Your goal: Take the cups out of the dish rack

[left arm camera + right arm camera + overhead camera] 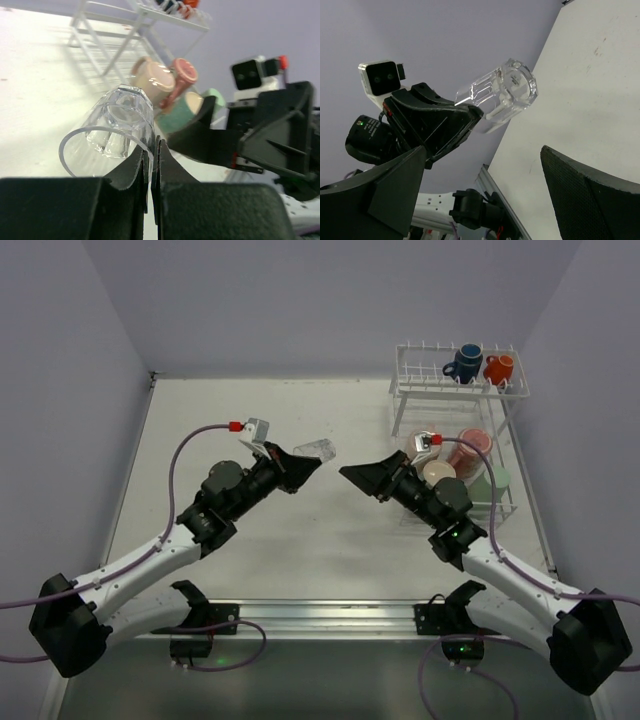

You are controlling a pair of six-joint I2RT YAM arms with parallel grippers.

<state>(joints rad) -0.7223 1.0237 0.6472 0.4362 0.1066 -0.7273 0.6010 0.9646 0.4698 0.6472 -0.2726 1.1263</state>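
Glass tumbler (pixel 112 132), clear: held on its side off the table (pixel 250 540), rim wall pinched between the closed fingers of the left claw (pixel 151 147); right claw (pixel 352 472) spread wide just beside it, gripping nothing. Dish rack (pixel 455 390), white wire, two tiers, far right of the table: dark blue cup (pixel 465 362) and orange-red cup (pixel 498 368) side by side on the upper shelf. Lower tier: red-pink cup (pixel 473 445), cream cup (pixel 438 472) and green cup (pixel 497 480) crowded together, tilted, partly hidden by the right arm.
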